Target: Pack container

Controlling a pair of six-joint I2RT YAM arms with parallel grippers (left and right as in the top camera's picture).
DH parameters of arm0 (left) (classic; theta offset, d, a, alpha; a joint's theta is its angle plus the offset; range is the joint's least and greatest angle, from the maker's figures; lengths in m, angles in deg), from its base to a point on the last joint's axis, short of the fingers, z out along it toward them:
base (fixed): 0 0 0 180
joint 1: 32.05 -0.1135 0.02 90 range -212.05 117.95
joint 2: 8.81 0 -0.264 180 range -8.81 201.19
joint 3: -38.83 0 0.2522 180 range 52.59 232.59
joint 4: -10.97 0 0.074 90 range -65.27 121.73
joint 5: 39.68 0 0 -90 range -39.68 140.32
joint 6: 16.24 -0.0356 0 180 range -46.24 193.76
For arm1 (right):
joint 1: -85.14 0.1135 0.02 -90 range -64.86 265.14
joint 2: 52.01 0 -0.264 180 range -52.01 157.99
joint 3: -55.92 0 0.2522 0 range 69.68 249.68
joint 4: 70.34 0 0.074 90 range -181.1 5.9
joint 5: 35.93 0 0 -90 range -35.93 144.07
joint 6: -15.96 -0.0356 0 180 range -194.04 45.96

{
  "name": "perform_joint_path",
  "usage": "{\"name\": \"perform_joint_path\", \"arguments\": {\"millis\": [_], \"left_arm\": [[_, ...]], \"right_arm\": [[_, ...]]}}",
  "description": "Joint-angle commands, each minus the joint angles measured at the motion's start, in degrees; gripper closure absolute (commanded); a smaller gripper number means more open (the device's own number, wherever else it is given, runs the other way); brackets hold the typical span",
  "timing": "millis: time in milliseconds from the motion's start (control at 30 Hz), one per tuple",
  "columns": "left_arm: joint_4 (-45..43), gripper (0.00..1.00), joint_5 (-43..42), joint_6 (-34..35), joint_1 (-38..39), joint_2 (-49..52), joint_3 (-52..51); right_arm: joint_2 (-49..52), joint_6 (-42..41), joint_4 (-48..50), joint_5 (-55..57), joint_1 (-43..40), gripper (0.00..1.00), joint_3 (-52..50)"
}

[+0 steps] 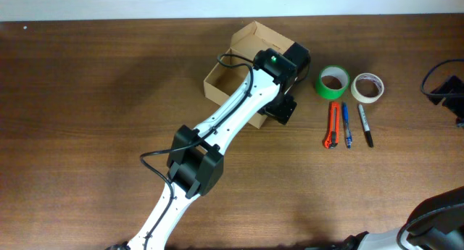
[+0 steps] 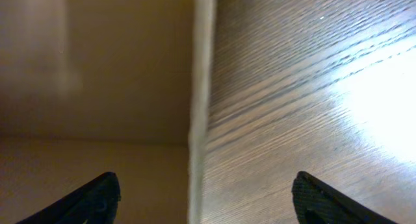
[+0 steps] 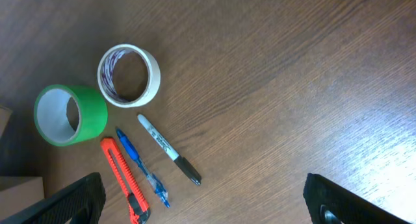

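Observation:
The container [image 1: 226, 79] is a tan cardboard box at the table's back centre, with its flap lid [image 1: 254, 38] standing open behind it. My left gripper [image 1: 280, 109] is open at the box's right front edge. In the left wrist view the box wall [image 2: 201, 87] runs between my two fingers [image 2: 205, 201], with the box's inside [image 2: 97, 68] on the left and bare table on the right. My right gripper [image 3: 211, 204] is open and empty above the table, right of the loose items. It shows at the overhead view's right edge [image 1: 451, 92].
Right of the box lie a green tape roll [image 1: 332, 82] [image 3: 70, 115], a white tape roll [image 1: 367, 87] [image 3: 129, 75], an orange box cutter [image 1: 333, 127] [image 3: 125, 182], a blue pen [image 1: 346, 125] [image 3: 143, 167] and a black marker [image 1: 366, 127] [image 3: 169, 149].

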Motion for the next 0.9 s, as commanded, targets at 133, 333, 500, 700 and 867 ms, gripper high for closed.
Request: {"name": "perform_joint_path", "arguments": {"millis": [133,333,500,700,867], "left_arm": [[7.17,0.05,9.75,-0.17,-1.03,0.28,16.39],[13.81,0.00,15.54,-1.27,-5.27,0.26,32.15],[13.79,0.00,15.78,-2.51,-12.26,-3.69,33.70],[13.79,0.00,15.10,-2.51,-25.49,-8.74,33.16],[13.79,0.00,15.06,-2.89,-37.48,-10.56,31.74]], "right_arm": [[0.26,0.13,2.49,-4.22,-0.37,0.01,1.07],[0.26,0.15,2.75,-7.67,-0.37,0.01,1.09],[0.26,0.13,1.40,-7.56,0.33,0.15,1.66],[0.26,0.13,-5.77,-3.37,6.38,0.28,8.33],[0.37,-2.54,-11.67,2.29,16.26,0.28,19.21]]}}
